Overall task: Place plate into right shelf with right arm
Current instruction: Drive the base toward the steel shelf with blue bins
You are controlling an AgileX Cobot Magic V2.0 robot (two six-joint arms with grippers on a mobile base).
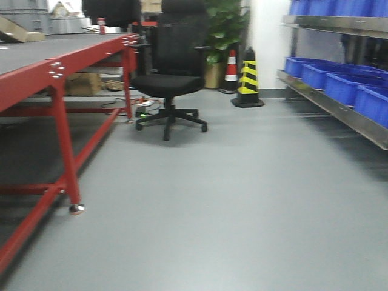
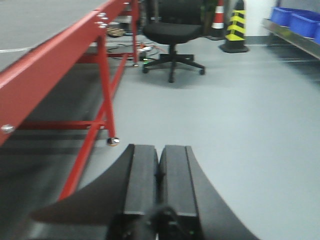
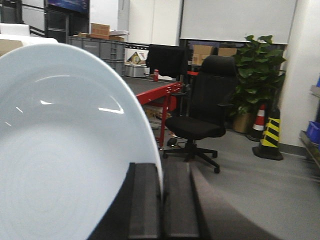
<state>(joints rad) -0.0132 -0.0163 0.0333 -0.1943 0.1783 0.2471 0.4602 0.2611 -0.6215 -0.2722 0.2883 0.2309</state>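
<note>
Right wrist-mounted: glossy round white plate, cut off left and below, rim clamped in flat matte-black right gripper. Empty left gripper pressed closed. Steel right shelf blurred, bearing blue bins.

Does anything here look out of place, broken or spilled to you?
Nothing looks spilled or broken. The one odd sight is the plate, standing on edge, pinched at its rim by the right gripper rather than lying flat. The blue bins sit in a row on the right shelf.
</note>
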